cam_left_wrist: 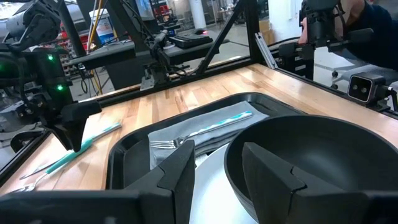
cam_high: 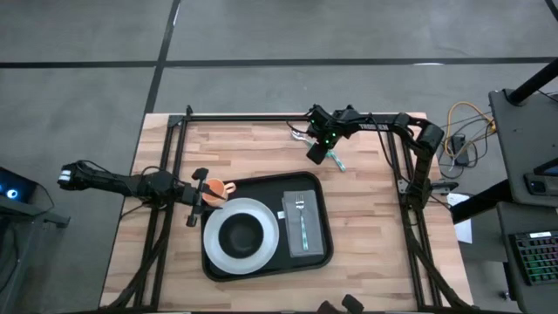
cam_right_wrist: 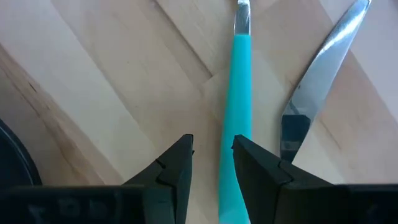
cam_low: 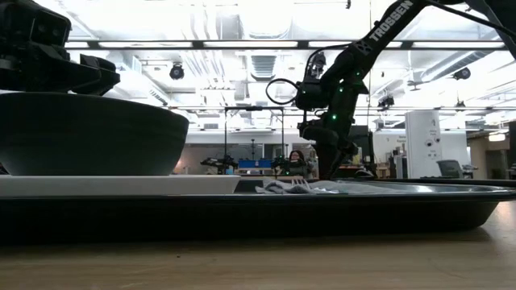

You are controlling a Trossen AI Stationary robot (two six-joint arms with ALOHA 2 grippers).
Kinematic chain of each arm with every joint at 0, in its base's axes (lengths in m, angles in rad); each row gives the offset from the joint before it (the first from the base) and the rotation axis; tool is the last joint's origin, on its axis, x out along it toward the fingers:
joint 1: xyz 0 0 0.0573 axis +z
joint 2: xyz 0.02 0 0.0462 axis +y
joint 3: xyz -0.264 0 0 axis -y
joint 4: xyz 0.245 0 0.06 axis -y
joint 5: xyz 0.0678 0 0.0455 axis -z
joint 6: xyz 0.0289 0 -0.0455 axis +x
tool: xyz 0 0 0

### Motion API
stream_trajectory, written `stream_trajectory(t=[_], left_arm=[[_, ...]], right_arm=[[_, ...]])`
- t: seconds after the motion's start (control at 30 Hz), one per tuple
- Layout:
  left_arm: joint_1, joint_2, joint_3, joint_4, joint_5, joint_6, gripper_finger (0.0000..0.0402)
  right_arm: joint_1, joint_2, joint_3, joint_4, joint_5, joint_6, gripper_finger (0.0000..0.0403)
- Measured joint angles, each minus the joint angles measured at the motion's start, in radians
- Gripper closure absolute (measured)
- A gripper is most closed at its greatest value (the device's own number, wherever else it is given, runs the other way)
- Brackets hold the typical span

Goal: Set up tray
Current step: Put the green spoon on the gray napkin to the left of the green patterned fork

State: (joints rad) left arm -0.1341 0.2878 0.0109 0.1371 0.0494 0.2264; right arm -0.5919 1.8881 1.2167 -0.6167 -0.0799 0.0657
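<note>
One utensil decides the move: the teal-handled steel utensil (cam_right_wrist: 235, 99) lies lengthwise between the part-open, empty fingers of the right gripper (cam_right_wrist: 213, 155), at one o'clock from the large black rimmed plastic tray (cam_high: 324, 208).

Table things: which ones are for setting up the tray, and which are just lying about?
For the job: tray, white plate, black bowl, grey napkin, fork, teal-handled utensil under the open right gripper, knife beside it. The left gripper waits by the bowl.

Lying about: cables, keyboard.
</note>
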Motion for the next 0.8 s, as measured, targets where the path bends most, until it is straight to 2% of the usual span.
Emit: stream_trajectory(t=[0.23,0.5,0.8], left_arm=[[0.0,0.0,0.0,0.0,0.0,0.0,0.0285],[0.0,0.0,0.0,0.0,0.0,0.0,0.0285],[0.0,0.0,0.0,0.0,0.0,0.0,0.0285]], right_arm=[[-0.039,0.001,0.038,-0.099,-0.007,0.011,0.0302],[-0.043,0.015,0.051,-0.116,-0.044,-0.019,0.0297],[-0.043,0.237,0.263,-0.327,-0.048,-0.038,0.03]])
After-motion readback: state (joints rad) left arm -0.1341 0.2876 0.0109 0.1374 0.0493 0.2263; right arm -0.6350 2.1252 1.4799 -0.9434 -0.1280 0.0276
